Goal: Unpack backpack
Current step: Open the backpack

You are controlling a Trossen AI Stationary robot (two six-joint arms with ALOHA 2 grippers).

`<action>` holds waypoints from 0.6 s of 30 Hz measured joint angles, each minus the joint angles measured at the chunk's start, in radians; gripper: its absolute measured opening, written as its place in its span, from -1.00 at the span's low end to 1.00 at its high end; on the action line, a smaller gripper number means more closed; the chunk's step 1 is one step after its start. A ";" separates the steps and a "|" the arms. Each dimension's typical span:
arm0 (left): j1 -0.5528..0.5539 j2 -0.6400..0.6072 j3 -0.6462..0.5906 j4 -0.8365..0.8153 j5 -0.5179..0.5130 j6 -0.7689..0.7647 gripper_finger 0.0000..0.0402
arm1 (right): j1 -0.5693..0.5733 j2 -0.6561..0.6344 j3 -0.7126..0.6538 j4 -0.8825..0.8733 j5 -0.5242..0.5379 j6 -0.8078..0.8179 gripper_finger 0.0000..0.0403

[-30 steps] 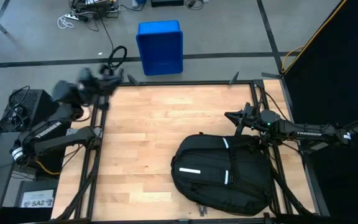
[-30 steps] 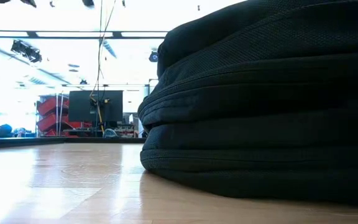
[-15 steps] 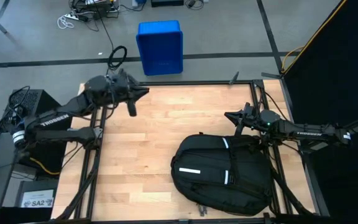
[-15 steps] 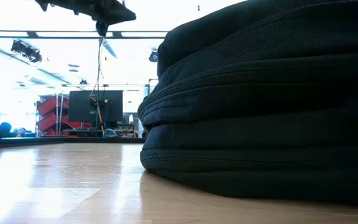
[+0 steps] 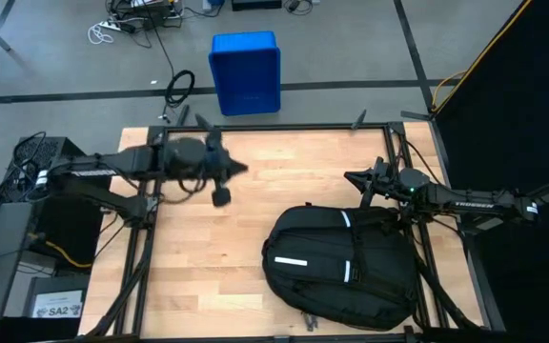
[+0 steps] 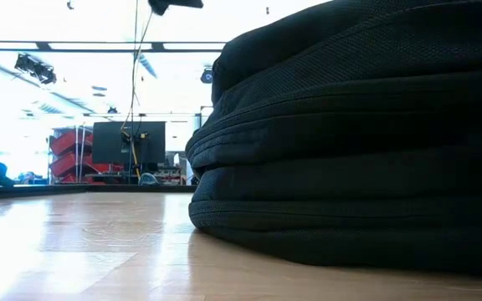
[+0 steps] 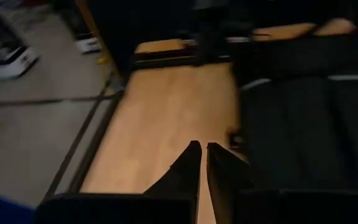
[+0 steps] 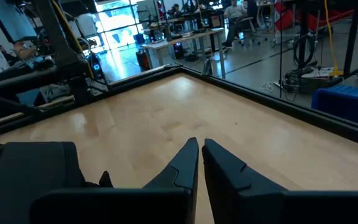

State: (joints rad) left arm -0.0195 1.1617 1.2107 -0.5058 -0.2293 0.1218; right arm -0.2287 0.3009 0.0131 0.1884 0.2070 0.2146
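Two arms are in play, but only your left one is at work. Your backpack (image 5: 341, 267) lies flat at about four o'clock on the table (image 5: 255, 219), apparently not yet opened, so I judge this the approach step. Your left gripper (image 5: 223, 183) hangs over the bare wood at about ten o'clock, well apart from the bag, fingers pressed nearly together. Your right gripper (image 5: 360, 181) waits at two o'clock, just beyond the bag's far edge, fingers likewise nearly pressed together. Next you would need to carry the left gripper toward the bag and find a zipper pull; none shows clearly.
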 joint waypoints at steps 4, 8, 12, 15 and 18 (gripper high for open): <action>-0.124 0.085 0.041 -0.069 -0.148 0.008 -1.00 | 0.000 0.000 0.000 0.000 0.000 0.000 -1.00; -0.202 0.159 0.051 -0.081 -0.205 0.005 -1.00 | 0.000 0.000 0.000 0.000 0.000 0.000 -0.98; -0.242 0.228 0.051 -0.048 -0.173 0.000 -1.00 | 0.000 0.000 0.000 0.000 0.000 0.000 -0.98; -0.256 0.271 0.051 -0.014 -0.174 -0.001 -1.00 | 0.000 0.000 0.000 0.000 0.000 0.000 -1.00; -0.259 0.312 0.051 0.020 -0.174 -0.002 -1.00 | 0.000 0.000 0.000 0.000 0.000 0.000 -0.99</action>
State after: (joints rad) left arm -0.2783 1.4734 1.2617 -0.4855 -0.4031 0.1197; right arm -0.2283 0.3008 0.0128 0.1886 0.2070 0.2146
